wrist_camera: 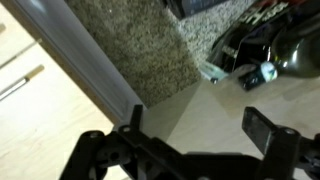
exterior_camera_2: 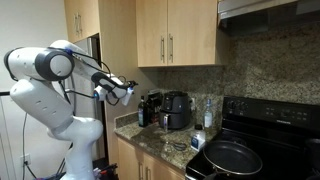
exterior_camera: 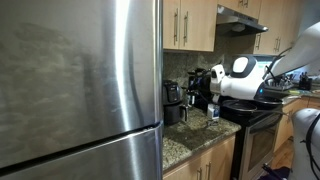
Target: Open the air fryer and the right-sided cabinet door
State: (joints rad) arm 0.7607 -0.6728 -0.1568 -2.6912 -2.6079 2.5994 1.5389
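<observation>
The air fryer [exterior_camera_2: 178,109] is a small black appliance standing closed on the granite counter against the backsplash. The right-sided cabinet door [exterior_camera_2: 196,32] is shut, with its bar handle [exterior_camera_2: 171,47] on its left edge; it also shows in an exterior view [exterior_camera: 199,24]. My gripper [exterior_camera_2: 126,90] hangs in the air in front of the counter, to the left of the air fryer and well below the cabinets. In the wrist view its two fingers [wrist_camera: 200,128] are spread apart with nothing between them. Granite and light wood fill that view.
A large steel fridge [exterior_camera: 80,80] fills one side. A black stove [exterior_camera_2: 260,125] with a pan [exterior_camera_2: 232,157] stands beside the counter. A twin cabinet door [exterior_camera_2: 150,32], a range hood [exterior_camera: 240,17], a dark printed package [exterior_camera_2: 150,107] and small bottles [exterior_camera_2: 207,112] are near.
</observation>
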